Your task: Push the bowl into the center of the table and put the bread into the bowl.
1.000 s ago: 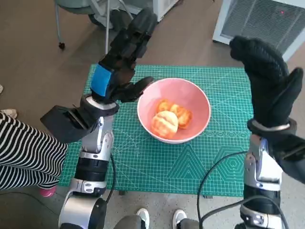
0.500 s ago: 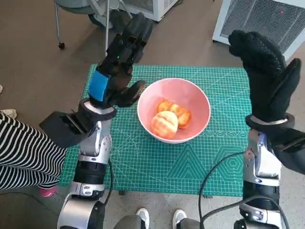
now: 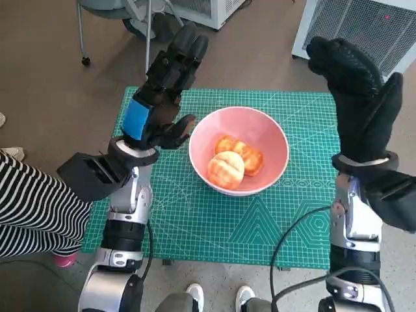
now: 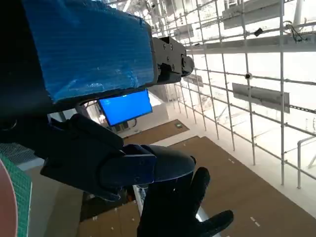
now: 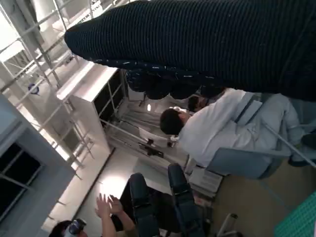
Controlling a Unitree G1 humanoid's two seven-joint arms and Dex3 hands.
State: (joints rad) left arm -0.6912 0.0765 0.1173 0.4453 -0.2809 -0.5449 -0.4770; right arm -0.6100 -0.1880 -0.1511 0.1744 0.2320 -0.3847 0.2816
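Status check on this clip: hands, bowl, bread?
Left hand and right hand raised, both empty. Pink bowl mid-mat, bread inside it. Nothing blocking.

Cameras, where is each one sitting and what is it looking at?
Head view: on the head, looking down at the pink bowl with bread; both arms show.
Left wrist view: behind the left robot hand, facing the room; shares the right robot hand with the head view.
Right wrist view: behind the glove, facing a seated person.
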